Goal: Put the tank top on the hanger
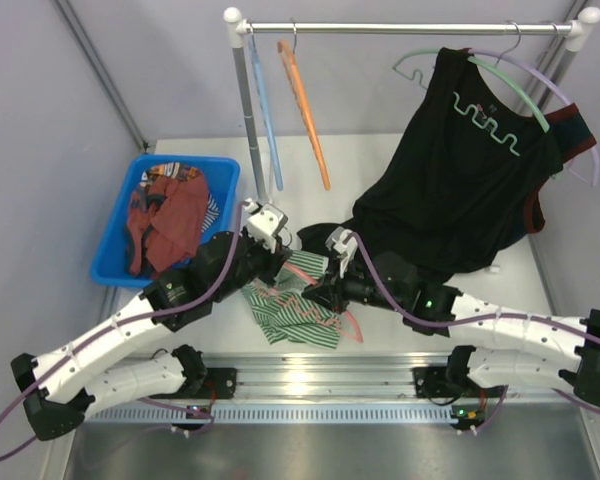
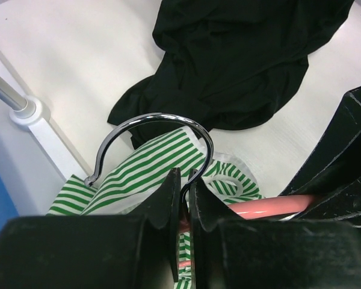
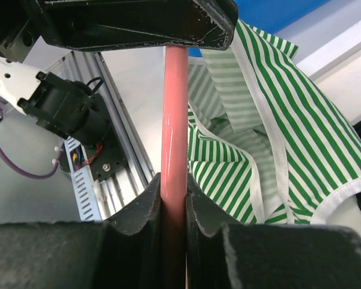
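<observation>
Left gripper (image 2: pixel 183 183) is pinched almost shut on the wire stem below the hook of the hanger (image 2: pixel 265 206). The right gripper (image 3: pixel 173 189) clamps one pink arm. The hanger's long axis runs from one gripper to the other, just above the tank top (image 1: pixel 292 318), which lies crumpled on the desk (image 1: pixel 380 160) between the arms. With both grippers holding the hanger, neither looks free to lift the cloth.

Bright, even overhead light; soft, faint shadows on the white bench (image 1: pixel 370 170). Glare on the aluminium rail (image 1: pixel 310 385) and a highlight streak along the pink hanger (image 3: pixel 174 120). Left end effector fingers (image 2: pixel 162 205), close to the lens, appear soft; the black garment (image 2: pixel 240 54) shows little fold detail
</observation>
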